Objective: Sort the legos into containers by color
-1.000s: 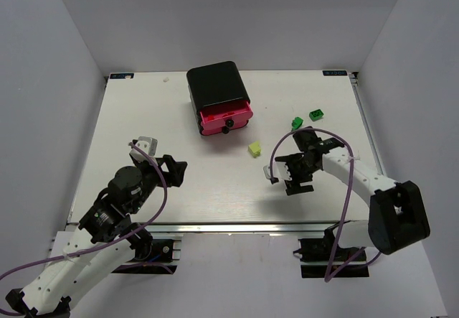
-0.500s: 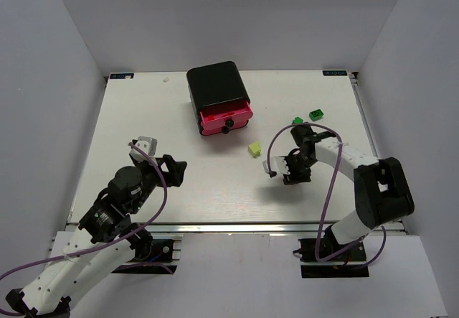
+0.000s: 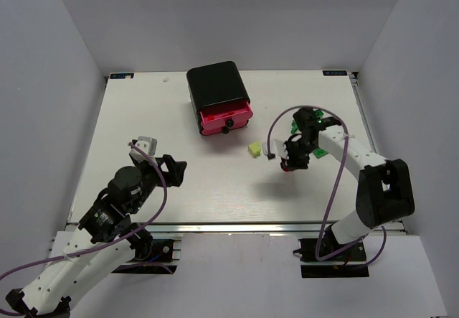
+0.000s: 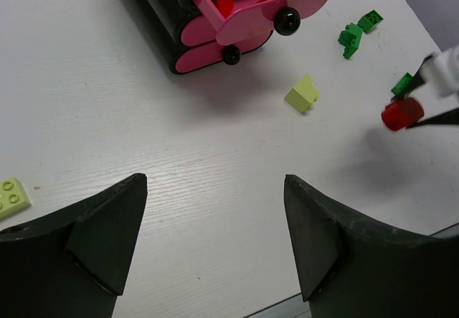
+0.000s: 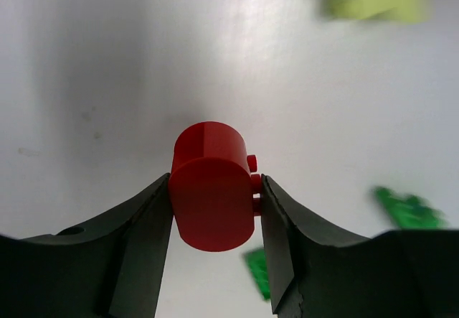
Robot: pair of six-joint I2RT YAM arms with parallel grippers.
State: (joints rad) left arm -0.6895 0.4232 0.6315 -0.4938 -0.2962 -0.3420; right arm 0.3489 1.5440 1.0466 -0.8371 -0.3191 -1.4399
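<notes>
inside the right gripper (image 5: 216,202): red lego (image 5: 212,183)

2 arms, the left arm (image 3: 107,221) and the right arm (image 3: 358,164), are wearing white shells between bulky black joints. A purple cable (image 3: 166,185) is looping along each. The left gripper (image 4: 214,189) is showing matte black wedge fingers (image 4: 100,239); the right gripper (image 5: 215,189) is showing black, curved fingers (image 5: 136,260).

This is a robot lab: a white table (image 3: 143,124) boxed by plain walls (image 3: 61,45), with two cabled arms (image 3: 118,192) bolted at its edge.
</notes>
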